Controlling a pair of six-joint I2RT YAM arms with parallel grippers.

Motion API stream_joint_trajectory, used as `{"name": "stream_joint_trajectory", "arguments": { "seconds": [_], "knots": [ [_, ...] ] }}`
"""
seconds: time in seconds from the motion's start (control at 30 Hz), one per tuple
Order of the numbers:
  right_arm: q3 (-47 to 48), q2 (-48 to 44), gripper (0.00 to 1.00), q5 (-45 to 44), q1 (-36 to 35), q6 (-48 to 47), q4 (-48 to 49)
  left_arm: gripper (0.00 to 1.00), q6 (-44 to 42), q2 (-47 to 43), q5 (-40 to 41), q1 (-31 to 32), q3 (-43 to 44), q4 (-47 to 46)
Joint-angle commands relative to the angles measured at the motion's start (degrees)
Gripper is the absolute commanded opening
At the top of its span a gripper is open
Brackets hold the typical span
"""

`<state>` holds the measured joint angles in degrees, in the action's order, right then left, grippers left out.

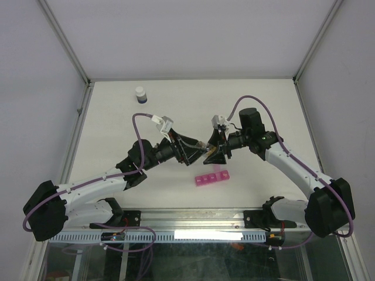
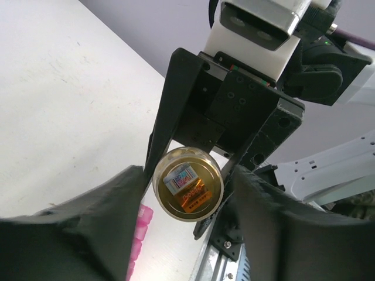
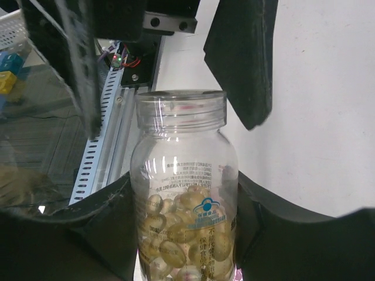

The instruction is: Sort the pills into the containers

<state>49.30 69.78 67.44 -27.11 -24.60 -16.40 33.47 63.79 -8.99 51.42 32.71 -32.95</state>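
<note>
My right gripper (image 1: pixel 210 153) (image 3: pixel 184 187) is shut on the body of a clear pill bottle (image 1: pixel 203 144) (image 3: pixel 183 199), capped and partly full of yellow softgel pills (image 3: pixel 176 234). It holds the bottle above the table with its mouth towards my left gripper (image 1: pixel 199 150) (image 2: pixel 188 175). The left gripper is open, and its fingers (image 3: pixel 240 58) stand either side of the mouth without touching it. The left wrist view looks end-on at the bottle (image 2: pixel 187 183). The pink pill-box strip (image 1: pixel 212 177) (image 2: pixel 140 231) lies on the table just below the grippers.
A white-capped dark bottle (image 1: pixel 140 93) stands at the back left. A metal rail (image 1: pixel 193 219) runs along the table's near edge. Enclosure walls with frame posts (image 1: pixel 64 41) bound the table.
</note>
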Motion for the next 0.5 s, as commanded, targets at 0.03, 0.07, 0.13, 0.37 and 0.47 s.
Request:
{"name": "stream_joint_trajectory", "arguments": {
  "seconds": [0.03,0.07,0.13,0.37,0.47],
  "knots": [
    [2.8,-1.4,0.0,5.9,1.8,-2.6,-2.2,0.97,-5.6,-8.6,1.5,0.3,-2.5,-3.0],
    [2.9,-1.6,0.0,6.8,2.2,-3.1,-2.7,0.99,-8.0,-10.5,1.9,0.2,-3.3,-3.0],
    [3.2,-1.9,0.0,8.1,2.6,-4.6,-3.9,0.99,-13.4,-14.1,1.2,0.1,-5.2,-3.7],
    [4.7,-3.0,0.0,9.5,3.4,-18.4,-14.4,0.94,-34.6,-13.0,-15.6,-0.9,-4.1,-3.3],
    [4.6,-3.5,0.0,10.1,3.6,-23.9,-17.4,0.94,-40.7,-10.2,-19.2,-1.0,-1.4,-0.7]
  ]
}}
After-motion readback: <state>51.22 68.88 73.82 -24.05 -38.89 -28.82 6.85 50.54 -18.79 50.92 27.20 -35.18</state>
